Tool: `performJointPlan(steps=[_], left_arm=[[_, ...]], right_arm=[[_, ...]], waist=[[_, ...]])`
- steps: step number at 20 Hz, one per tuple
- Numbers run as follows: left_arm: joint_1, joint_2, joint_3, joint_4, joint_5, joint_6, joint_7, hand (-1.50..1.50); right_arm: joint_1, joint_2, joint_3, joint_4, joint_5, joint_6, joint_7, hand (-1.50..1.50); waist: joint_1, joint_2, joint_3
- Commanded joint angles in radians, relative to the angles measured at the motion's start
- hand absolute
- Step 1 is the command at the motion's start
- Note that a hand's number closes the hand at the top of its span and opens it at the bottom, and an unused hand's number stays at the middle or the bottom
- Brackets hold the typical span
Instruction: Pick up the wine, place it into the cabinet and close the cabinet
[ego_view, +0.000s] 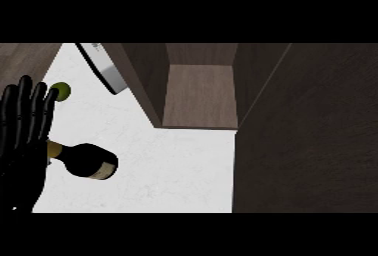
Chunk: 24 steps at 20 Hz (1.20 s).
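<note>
A dark wine bottle (88, 161) with a pale label and a golden neck stands on the white counter (170, 165) at the lower left. Its neck points up, under the fingers of my left hand (22, 130). That hand is at the left edge, fingers straight and pointing up, open. The cabinet (199, 95) stands at the upper middle with its inside showing a wooden shelf. Its dark door (310, 130) is swung open on the right. My right hand does not show.
A small green fruit (62, 90) lies beside my left fingertips. A white and grey slanted object (105, 67) sits at the counter's upper left, next to the cabinet's left wall.
</note>
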Motion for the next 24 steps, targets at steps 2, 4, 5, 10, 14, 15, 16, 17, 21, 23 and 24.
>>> performJointPlan(steps=[2,4,5,10,14,15,16,17,21,23,24], left_arm=[[0.065,0.075,0.015,-0.014,0.182,-0.189,-0.065,-1.5],[0.046,0.129,0.007,-0.008,0.312,-0.323,-0.086,-1.5],[0.074,0.144,-0.028,-0.009,0.341,-0.397,-0.139,-1.5],[0.168,0.197,-0.085,0.018,0.69,-0.554,0.028,-1.5],[0.29,0.337,0.01,-0.091,0.937,-0.616,0.09,-1.5],[0.27,0.407,0.072,-0.108,1.039,-0.592,0.138,-1.5],[0.285,0.378,0.044,-0.129,1.02,-0.581,0.128,-1.5],[0.381,0.43,0.124,-0.163,1.104,-0.645,0.107,-1.5],[0.391,0.451,0.171,-0.227,1.184,-0.589,0.173,-1.5],[0.406,0.472,0.206,-0.266,1.253,-0.566,0.199,-1.5],[0.499,0.464,0.232,-0.3,1.291,-0.632,0.189,-1.5]], right_arm=[[0.052,0.018,0.057,0.002,0.05,0.007,-0.029,-1.5],[0.067,-0.006,0.067,-0.058,0.039,0.029,0.01,-1.5],[0.052,-0.013,0.07,-0.062,0.043,0.031,0.022,-1.5],[0.115,-0.038,0.176,-0.106,-0.075,0.166,0.063,-1.5],[0.184,-0.059,0.204,-0.256,-0.104,0.172,0.166,-1.5],[0.168,-0.068,0.16,-0.266,-0.134,0.169,0.175,-1.5],[0.237,-0.081,0.179,-0.363,-0.16,0.178,0.235,-1.5],[0.216,-0.053,0.211,-0.326,-0.114,0.154,0.217,-1.5],[0.16,-0.073,0.165,-0.42,-0.161,0.129,0.349,-1.5],[0.095,-0.077,0.146,-0.4,-0.186,0.126,0.384,-1.5],[0.096,-0.081,0.143,-0.408,-0.153,0.116,0.392,-1.5]], waist=[[-0.02,-0.022,-0.004],[-0.03,-0.025,-0.006],[-0.026,-0.025,-0.008],[-0.028,-0.026,-0.004],[-0.022,-0.029,-0.003],[-0.023,-0.026,-0.003],[-0.031,-0.027,-0.003],[-0.012,-0.028,-0.003],[-0.021,-0.024,-0.003],[-0.019,-0.023,-0.003],[-0.012,-0.025,-0.003]])
